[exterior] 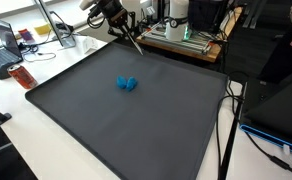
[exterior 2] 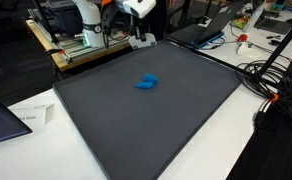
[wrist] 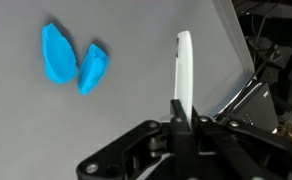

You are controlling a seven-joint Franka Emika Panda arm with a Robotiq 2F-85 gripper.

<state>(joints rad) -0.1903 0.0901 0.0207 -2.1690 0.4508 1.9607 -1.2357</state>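
Observation:
My gripper [wrist: 186,108] is shut on a wide, flat white blade [wrist: 183,62] that juts out past the fingertips. In both exterior views the gripper [exterior: 114,14] [exterior 2: 136,10] hangs above the far edge of a dark grey mat [exterior: 136,130] [exterior 2: 146,135], with the blade [exterior: 133,40] slanting down toward the mat's edge. Two small blue pieces [exterior: 127,83] [exterior 2: 147,82] lie side by side near the middle of the mat, well away from the gripper. In the wrist view the blue pieces [wrist: 61,55] sit to the left of the blade.
A rack of equipment [exterior: 181,35] [exterior 2: 81,40] stands just behind the mat. A laptop [exterior: 1,45] and a red object [exterior: 23,75] lie on the white table to one side. Cables [exterior 2: 271,85] and another laptop [exterior 2: 211,25] lie at the other side.

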